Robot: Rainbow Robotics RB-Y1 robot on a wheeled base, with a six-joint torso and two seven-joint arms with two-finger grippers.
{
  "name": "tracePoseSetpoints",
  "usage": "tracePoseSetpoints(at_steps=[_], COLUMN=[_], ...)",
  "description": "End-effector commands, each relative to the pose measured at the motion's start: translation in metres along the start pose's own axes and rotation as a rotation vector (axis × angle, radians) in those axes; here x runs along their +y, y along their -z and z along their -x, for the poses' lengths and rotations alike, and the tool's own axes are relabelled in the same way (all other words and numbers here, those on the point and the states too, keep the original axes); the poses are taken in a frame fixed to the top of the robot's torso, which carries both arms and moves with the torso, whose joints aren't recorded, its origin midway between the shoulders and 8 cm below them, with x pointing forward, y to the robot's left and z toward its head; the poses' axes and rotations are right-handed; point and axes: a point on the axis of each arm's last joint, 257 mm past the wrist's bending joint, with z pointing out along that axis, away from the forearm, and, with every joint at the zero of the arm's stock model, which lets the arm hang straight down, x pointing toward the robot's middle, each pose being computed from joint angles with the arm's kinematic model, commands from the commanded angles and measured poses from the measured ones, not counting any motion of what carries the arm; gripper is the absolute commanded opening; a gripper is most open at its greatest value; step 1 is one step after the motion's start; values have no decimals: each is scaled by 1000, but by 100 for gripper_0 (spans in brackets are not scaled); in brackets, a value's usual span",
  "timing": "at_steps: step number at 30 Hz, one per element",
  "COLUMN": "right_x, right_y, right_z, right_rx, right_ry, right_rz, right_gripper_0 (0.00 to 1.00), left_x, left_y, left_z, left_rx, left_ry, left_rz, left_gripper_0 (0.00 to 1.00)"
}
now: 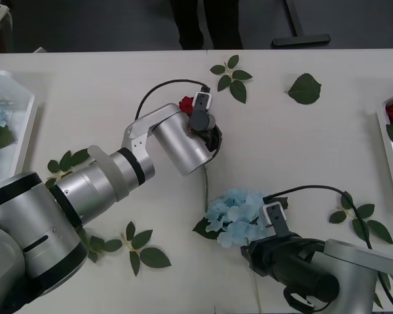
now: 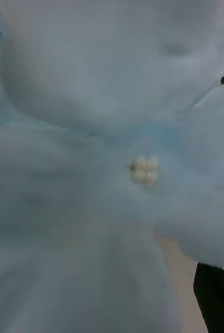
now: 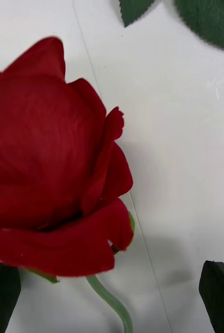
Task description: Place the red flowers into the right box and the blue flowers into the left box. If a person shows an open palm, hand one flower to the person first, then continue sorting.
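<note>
Front view: left gripper [image 1: 208, 131] sat at table centre over a red rose [image 1: 187, 104], the bloom just beyond its fingers and the thin stem [image 1: 206, 186] trailing back under the wrist. Right gripper [image 1: 265, 243] was at the near edge, pressed against a blue hydrangea [image 1: 232, 212]. Left box [image 1: 27, 124] held one blue head; right box [image 1: 388, 140] held red blooms.

Right wrist view: pale-blue petals [image 2: 91, 156] lay right against the camera, with one black finger [image 2: 216, 299] beside them. That hand was not clamped.

Left wrist view: the rose [image 3: 54, 166] lay between two spread black fingers [image 3: 219, 294], not gripped, stem [image 3: 112, 302] running toward the wrist.

Judgement: pick-up step on both flowers. Next move probably calls for closing on the stems, not the blooms, then crossing each flower to its box.
</note>
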Motion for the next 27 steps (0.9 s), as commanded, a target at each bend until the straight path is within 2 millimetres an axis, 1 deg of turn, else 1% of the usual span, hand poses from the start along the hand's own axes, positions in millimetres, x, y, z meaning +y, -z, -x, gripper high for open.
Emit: tracePoseSetpoints(at_steps=[1, 7, 8, 10, 18, 19, 20, 22, 24, 25, 27], right_x=[25, 27, 26, 28, 40, 42, 44, 45, 45, 46, 44], right_y=[1, -3, -3, -5, -11, -12, -12, -15, -21, -22, -28], right_z=[9, 2, 3, 3, 6, 7, 7, 9, 11, 11, 12], right_rx=[-24, -31, -33, -38, -22, -23, -23, -28, -27, -25, -31], right_ry=[-33, -40, -38, -34, -60, -64, -66, -65, -67, -68, -65], right_rz=[35, -3, -7, -12, -50, -49, -48, -51, -60, -60, -77], right_gripper_0=[88, 89, 89, 89, 89, 88, 88, 89, 89, 88, 89], left_x=[-29, -24, -25, -22, -21, -22, -21, -20, -21, -19, -15], left_y=[10, 8, 8, 7, 6, 7, 6, 6, 6, 6, 4], left_z=[36, 33, 33, 31, 30, 30, 30, 30, 30, 29, 28], left_rx=[-68, -61, -62, -57, -54, -54, -54, -54, -54, -53, -48], left_ry=[-72, -86, -90, -92, -105, -109, -109, -114, -120, -121, -122], left_rz=[-30, -19, -21, -14, -12, -14, -12, -10, -11, -7, 2], left_gripper_0=[100, 100, 100, 100, 100, 90, 83, 65, 44, 39, 19])
